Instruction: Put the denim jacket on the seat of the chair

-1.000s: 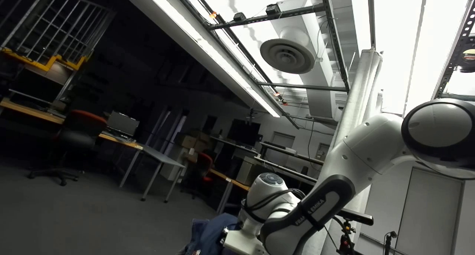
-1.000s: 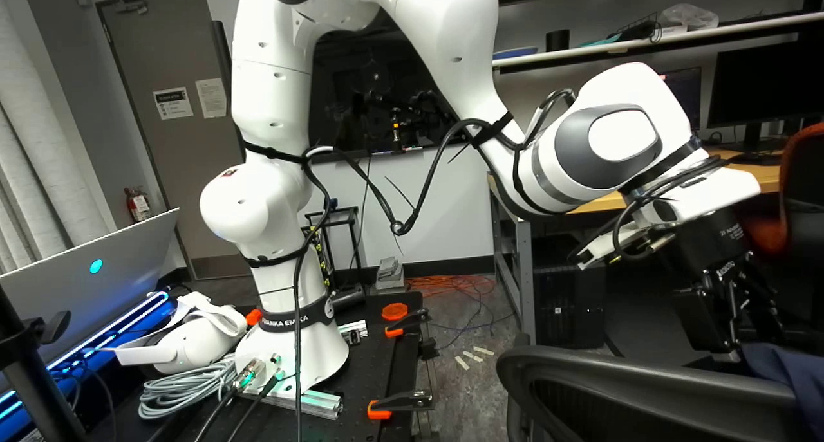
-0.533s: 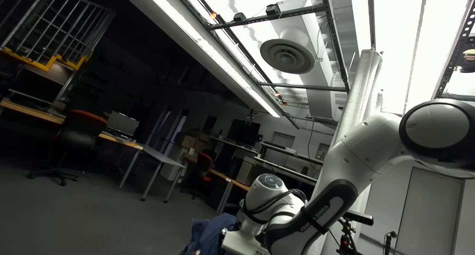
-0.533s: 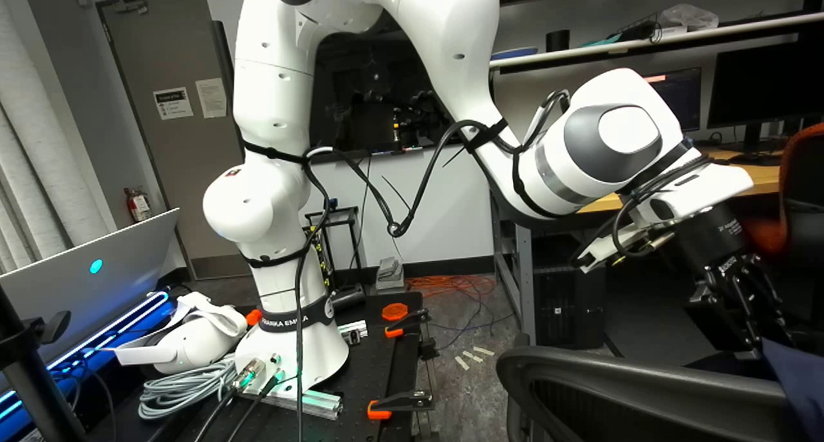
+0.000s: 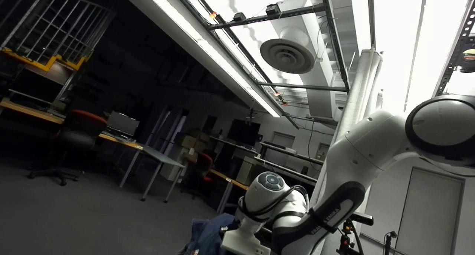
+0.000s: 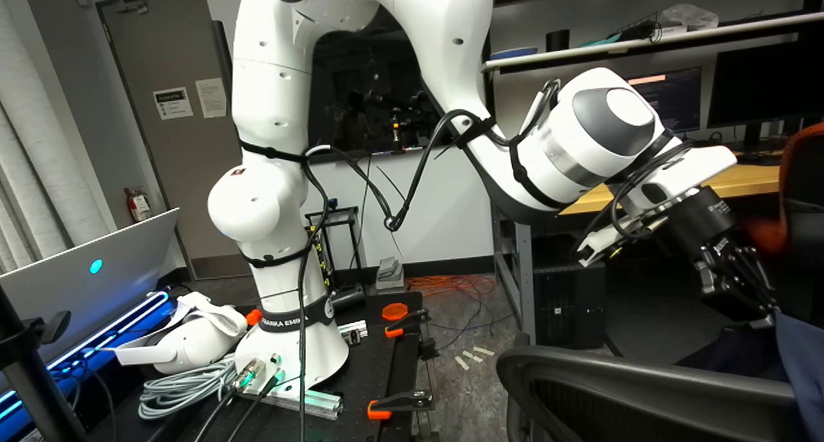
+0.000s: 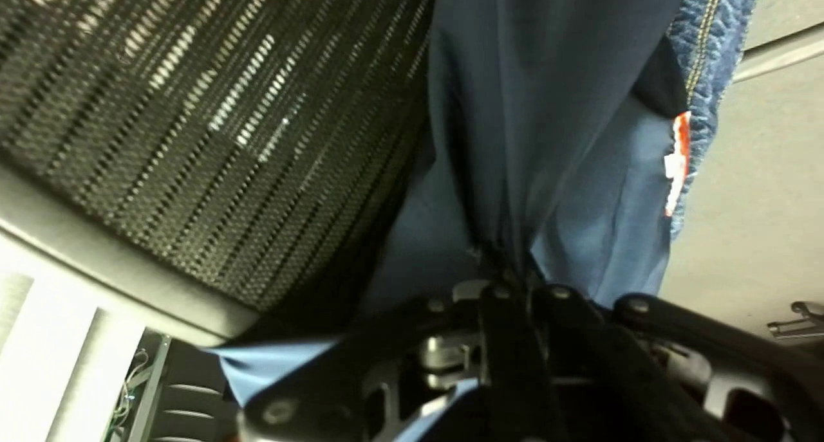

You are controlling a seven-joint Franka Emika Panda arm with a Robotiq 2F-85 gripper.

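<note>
One blue denim jacket (image 7: 553, 120), upper centre of the wrist view, navy lining (image 7: 579, 62) pinched in black metal end effector (image 7: 508, 284). Likely soft, limp; lining may slip, stitched denim edge (image 7: 714, 49) should hold better.

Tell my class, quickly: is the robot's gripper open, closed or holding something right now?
Gripper: closed, holding the denim jacket by cloth bunched at its fingertips.

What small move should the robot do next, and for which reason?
Perhaps lower the gripper slightly before opening, to avoid dropping the denim jacket: its folds converge at what seems a shut grip, beside the chair's mesh, and I cannot see whether it reaches the seat.
</note>
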